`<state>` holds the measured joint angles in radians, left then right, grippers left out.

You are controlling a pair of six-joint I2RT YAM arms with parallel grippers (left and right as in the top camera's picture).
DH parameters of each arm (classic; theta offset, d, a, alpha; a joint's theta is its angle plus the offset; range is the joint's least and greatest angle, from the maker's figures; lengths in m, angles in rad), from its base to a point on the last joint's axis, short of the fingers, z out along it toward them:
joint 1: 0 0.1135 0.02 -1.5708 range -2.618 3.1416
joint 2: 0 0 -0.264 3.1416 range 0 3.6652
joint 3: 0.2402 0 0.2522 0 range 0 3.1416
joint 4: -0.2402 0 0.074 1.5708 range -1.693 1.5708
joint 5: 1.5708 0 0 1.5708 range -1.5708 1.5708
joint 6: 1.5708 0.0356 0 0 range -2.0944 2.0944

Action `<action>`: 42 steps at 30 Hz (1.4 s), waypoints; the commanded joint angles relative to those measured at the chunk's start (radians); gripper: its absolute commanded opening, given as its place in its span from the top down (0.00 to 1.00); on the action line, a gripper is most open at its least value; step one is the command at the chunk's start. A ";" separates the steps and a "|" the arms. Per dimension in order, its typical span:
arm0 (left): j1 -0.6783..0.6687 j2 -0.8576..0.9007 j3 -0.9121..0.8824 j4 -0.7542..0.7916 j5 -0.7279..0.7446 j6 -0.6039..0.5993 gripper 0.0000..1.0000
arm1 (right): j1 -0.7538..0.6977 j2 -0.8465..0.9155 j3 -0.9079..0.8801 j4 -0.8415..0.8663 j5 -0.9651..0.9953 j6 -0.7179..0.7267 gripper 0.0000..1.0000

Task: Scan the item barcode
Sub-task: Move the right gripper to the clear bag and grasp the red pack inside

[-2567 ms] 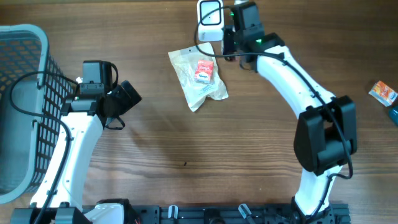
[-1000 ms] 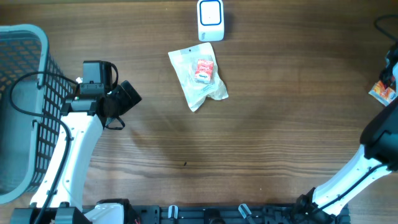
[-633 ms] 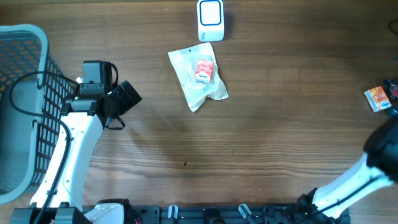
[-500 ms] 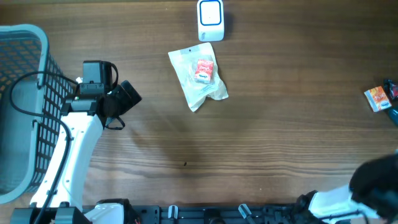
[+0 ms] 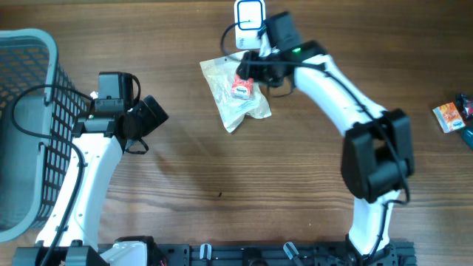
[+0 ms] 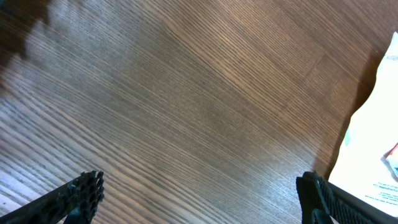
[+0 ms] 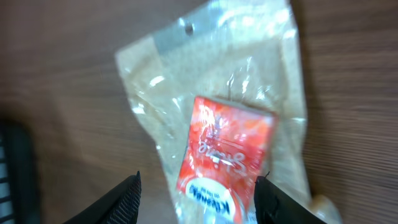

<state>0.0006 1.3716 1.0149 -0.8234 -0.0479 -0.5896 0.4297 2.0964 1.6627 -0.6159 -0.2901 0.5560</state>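
Overhead: clear plastic packet [image 5: 238, 109] with red label lies flat on wooden table [image 5: 222, 170], toward 12 o'clock, directly at 6 o'clock of white scanner [image 5: 250, 15]. Right gripper [image 5: 250, 72] hangs over the label, jaws parted either side; contact unclear. Left gripper [image 6: 199, 199], at 9 o'clock, spread wide, empty.

Bench [image 5: 295, 185] layout: basket on the left, packet and scanner at the far middle.
The basket [image 5: 22, 44] stands at the left edge, with the left tool [image 5: 155, 112] just to its right over bare bench. The packet [image 5: 229, 103] lies flat farther right, and the scanner [image 5: 247, 13] sits just behind it at the far edge. The right tool [image 5: 250, 70] hangs over the packet's far right part. A small pack [image 5: 446, 117] lies well apart at the right edge.
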 commanded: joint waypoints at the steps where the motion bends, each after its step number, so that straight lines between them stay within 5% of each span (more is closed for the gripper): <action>1: 0.004 -0.001 0.003 0.000 -0.010 -0.002 0.00 | 0.048 0.058 -0.003 0.003 0.138 0.063 0.41; 7: 0.004 -0.001 0.003 0.000 -0.010 -0.002 0.00 | 0.048 0.116 -0.002 -0.084 0.262 0.072 0.50; 18: 0.004 -0.001 0.003 0.000 -0.010 -0.002 0.00 | 0.006 -0.028 0.007 -0.193 0.274 -0.062 0.43; 23: 0.004 -0.001 0.003 0.000 -0.010 -0.002 0.00 | -0.120 -0.090 -0.001 -0.245 0.060 -0.301 0.38; 35: 0.004 -0.001 0.003 0.000 -0.010 -0.002 0.00 | -0.146 -0.090 -0.336 0.227 -0.169 -0.003 0.51; 42: 0.004 -0.001 0.003 0.000 -0.010 -0.002 0.00 | -0.146 -0.062 -0.362 0.250 -0.159 0.030 0.56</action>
<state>0.0006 1.3716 1.0149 -0.8234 -0.0479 -0.5896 0.2768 2.0140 1.3128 -0.3683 -0.4377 0.5529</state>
